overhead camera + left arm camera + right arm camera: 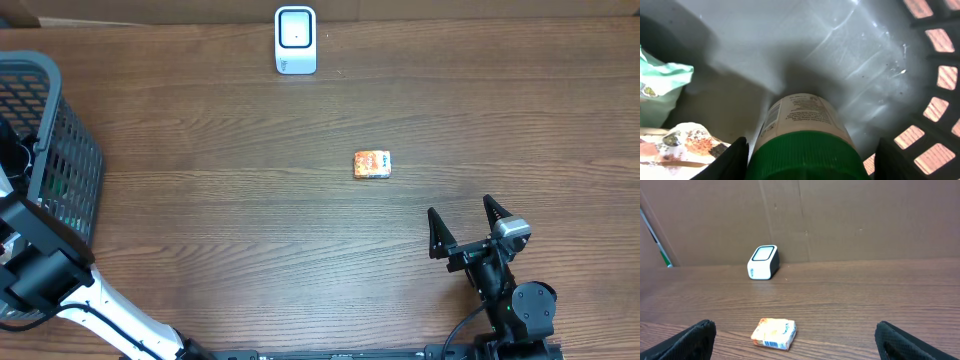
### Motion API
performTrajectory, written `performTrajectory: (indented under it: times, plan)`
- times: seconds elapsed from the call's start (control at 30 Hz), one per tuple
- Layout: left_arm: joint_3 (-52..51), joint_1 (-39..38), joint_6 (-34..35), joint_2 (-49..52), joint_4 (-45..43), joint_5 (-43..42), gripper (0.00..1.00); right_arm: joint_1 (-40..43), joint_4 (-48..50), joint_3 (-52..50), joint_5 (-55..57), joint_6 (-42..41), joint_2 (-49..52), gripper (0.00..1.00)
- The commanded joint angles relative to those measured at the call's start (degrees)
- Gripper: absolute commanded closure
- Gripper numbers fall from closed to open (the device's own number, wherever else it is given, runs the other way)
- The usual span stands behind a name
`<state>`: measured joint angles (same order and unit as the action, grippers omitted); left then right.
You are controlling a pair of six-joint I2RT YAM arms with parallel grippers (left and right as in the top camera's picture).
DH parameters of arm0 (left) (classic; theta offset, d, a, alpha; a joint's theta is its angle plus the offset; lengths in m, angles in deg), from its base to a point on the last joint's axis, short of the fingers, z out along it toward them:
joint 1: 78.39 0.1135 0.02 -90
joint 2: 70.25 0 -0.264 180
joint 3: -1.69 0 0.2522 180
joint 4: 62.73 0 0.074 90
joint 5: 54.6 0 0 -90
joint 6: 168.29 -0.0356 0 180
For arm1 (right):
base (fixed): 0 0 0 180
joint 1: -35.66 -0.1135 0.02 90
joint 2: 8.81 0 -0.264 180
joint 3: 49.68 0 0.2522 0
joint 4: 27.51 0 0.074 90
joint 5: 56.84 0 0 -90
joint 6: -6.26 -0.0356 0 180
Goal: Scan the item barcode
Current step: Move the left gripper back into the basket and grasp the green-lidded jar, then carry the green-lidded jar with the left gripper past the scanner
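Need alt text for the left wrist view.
A white bottle with a green cap in the basket, the left gripper with its jaws on either side of the cap. A teal packet and a patterned packet lie at left.

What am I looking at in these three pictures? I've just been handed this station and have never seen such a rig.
It is a robot with two arms at a wooden table; each arm ends in two jaws. The overhead view looks straight down: a white scanner at the far edge, a small orange packet mid-table, and a black basket on the left arm's side. The right arm sits near the front, its jaws wide open and empty; its wrist camera looks past them at the packet and scanner. The left arm reaches into the basket. Its wrist camera shows the jaws on either side of a green-capped bottle, beside a green bag and a snack packet. Whether they grip the bottle yet, I cannot tell.
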<state>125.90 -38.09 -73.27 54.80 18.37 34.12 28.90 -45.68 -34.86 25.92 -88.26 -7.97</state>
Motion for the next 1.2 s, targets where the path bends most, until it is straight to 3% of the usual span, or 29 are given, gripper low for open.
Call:
performTrajectory:
  times: [0.0, 0.13, 0.3, 0.53, 0.63, 0.77, 0.97, 1.03, 1.17]
  plan:
    - [0.3, -0.2, -0.8, 0.9, 0.9, 0.4, 0.64, 0.0, 0.2, -0.6, -0.1, -0.1, -0.7, 0.00]
    - [0.6, -0.2, -0.8, 0.8, 2.2, 0.4, 0.71, 0.0, 0.2, -0.6, -0.1, -0.1, -0.7, 0.00]
    - [5.7, -0.1, 0.0, 0.8, 6.2, 0.4, 0.70, 0.0, 0.2, -0.6, -0.1, -0.1, -0.7, 0.00]
    - [25.0, -0.1, 4.5, 0.8, 16.5, 0.3, 0.69, 0.0, 0.2, -0.6, -0.1, -0.1, -0.7, 0.00]
    - [38.1, -0.1, 8.1, 0.8, 22.1, -0.1, 0.69, 0.0, 0.2, -0.6, -0.1, -0.1, -0.7, 0.00]
    - [53.2, -0.2, 10.5, 0.8, 26.6, -7.2, 0.69, 0.0, 0.2, -0.6, -0.1, -0.1, -0.7, 0.00]
    - [69.3, -1.6, 13.4, 0.8, 27.7, -26.4, 0.69, 0.0, 0.2, -0.6, -0.1, -0.1, -0.7, 0.00]
    - [69.6, -3.8, 13.4, -0.6, 26.1, -31.8, 0.69, 0.0, 0.2, -0.6, -0.1, -0.1, -0.7, 0.00]
    - [69.5, -11.6, 10.6, -1.4, 25.9, -32.9, 0.70, 0.0, 0.2, -0.6, -0.1, -0.1, -0.7, 0.00]
